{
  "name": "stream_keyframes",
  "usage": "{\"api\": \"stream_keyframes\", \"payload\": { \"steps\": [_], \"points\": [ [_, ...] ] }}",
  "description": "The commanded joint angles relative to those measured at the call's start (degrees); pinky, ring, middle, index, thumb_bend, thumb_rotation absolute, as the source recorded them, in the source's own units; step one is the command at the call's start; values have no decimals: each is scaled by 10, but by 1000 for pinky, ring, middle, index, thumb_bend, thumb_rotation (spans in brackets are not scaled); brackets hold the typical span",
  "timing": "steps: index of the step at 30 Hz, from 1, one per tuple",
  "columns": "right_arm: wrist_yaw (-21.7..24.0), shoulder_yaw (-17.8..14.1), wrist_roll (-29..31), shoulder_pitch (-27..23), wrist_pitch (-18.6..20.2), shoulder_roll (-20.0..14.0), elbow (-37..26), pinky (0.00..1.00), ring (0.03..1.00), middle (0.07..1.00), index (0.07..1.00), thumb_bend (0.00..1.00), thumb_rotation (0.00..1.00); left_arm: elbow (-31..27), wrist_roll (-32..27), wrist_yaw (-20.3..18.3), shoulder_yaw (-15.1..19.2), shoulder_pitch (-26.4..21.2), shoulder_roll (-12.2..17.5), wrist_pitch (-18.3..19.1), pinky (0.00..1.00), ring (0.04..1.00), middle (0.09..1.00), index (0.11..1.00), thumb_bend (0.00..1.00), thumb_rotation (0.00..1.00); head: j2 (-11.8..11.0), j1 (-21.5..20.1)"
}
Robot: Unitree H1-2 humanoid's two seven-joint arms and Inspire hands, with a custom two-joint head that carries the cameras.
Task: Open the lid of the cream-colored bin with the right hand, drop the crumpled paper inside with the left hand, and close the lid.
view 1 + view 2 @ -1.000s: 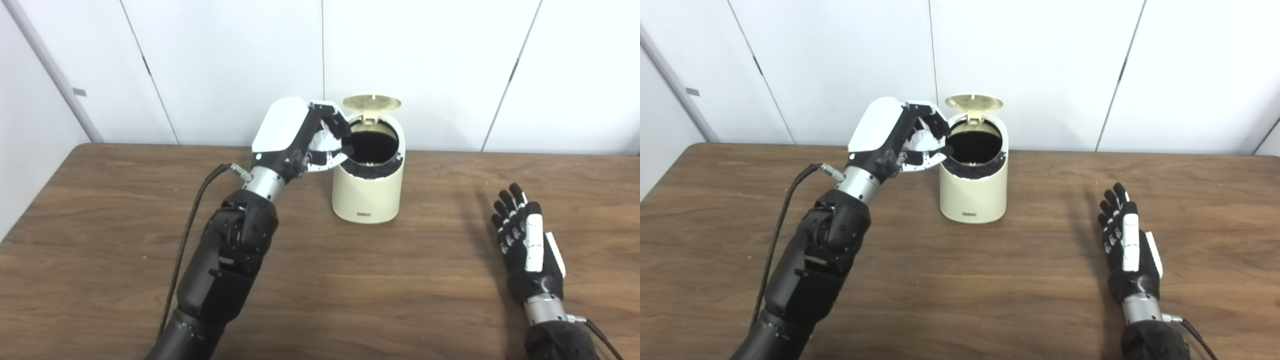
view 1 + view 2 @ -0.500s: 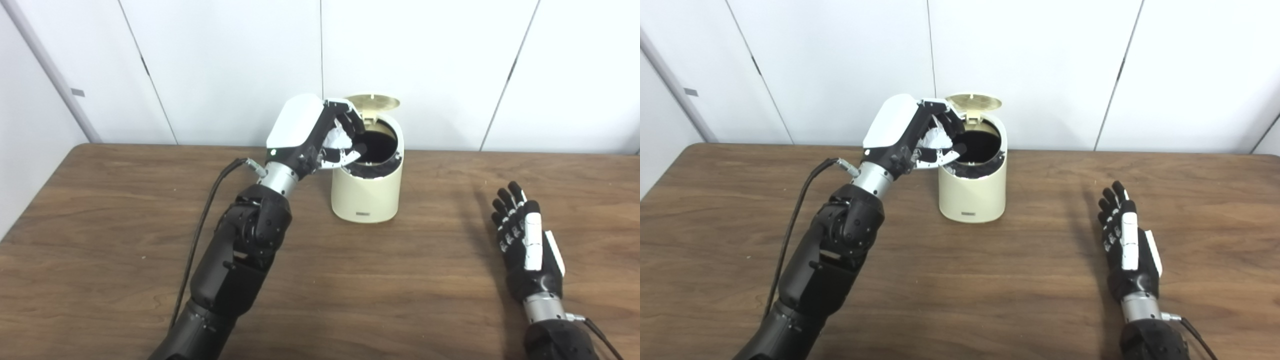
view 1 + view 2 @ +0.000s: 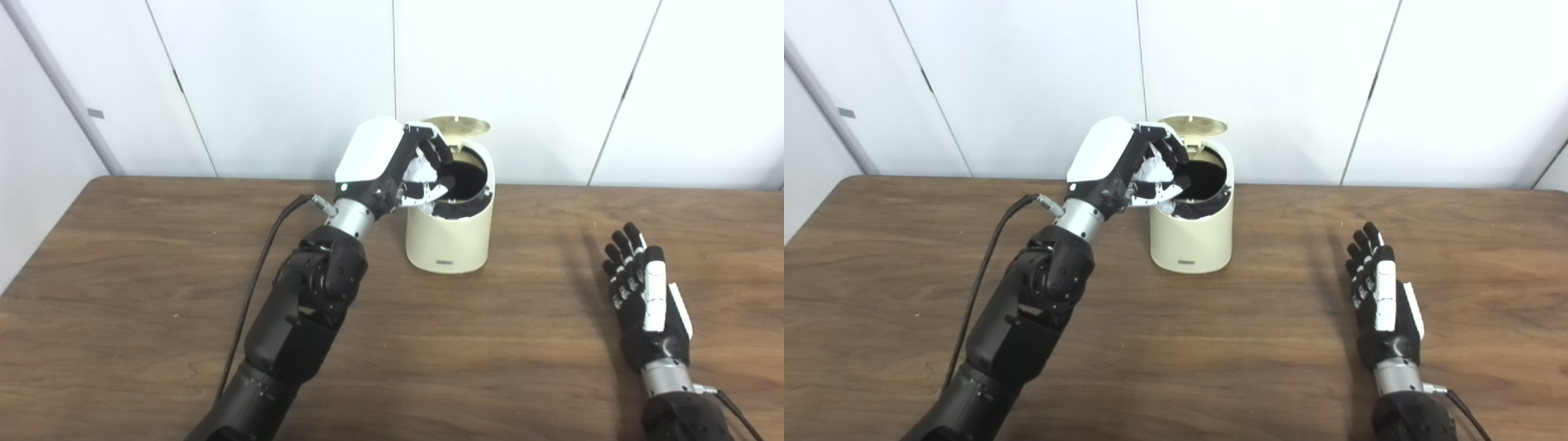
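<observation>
- Wood-grain table (image 3: 122, 294) is sitting before plain white wall panels (image 3: 275, 73).
- Your left hand (image 3: 398, 168) is clamping crumpled paper (image 3: 419, 170) over the round cream bin (image 3: 450, 236), lid (image 3: 458, 125) raised.
- Your right hand (image 3: 643, 294) is held open above the table, fingers apart.

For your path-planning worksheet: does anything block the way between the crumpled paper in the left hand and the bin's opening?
Nothing visible does. The lid stands open at the back of the bin. The left hand holds the paper at the near left edge of the dark opening.
</observation>
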Motion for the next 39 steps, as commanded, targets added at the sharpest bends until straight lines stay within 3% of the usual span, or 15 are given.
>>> {"api": "stream_keyframes", "payload": {
  "steps": [1,12,23,34,39],
  "points": [
    [2,0,8,17,-8,11,22,1000,987,983,976,451,1000,0,0,23,-1,-32,-2,-21,345,397,502,518,473,0,0,1],
    [3,2,6,20,-8,9,19,1000,990,985,990,445,1000,35,2,35,-10,-49,-6,-33,334,406,515,512,472,0,0,1],
    [3,2,8,21,-7,11,20,1000,986,978,984,454,1000,89,14,71,-29,-75,-10,-48,333,409,530,503,471,0,-3,-1],
    [2,4,3,22,-7,10,22,1000,991,985,990,461,1000,108,29,83,-41,-86,-19,-37,307,419,567,492,466,0,-5,-4],
    [7,5,5,23,-9,7,24,1000,991,985,995,469,1000,120,38,87,-45,-91,-26,-32,340,413,550,496,470,0,-5,-5]
  ]
}}
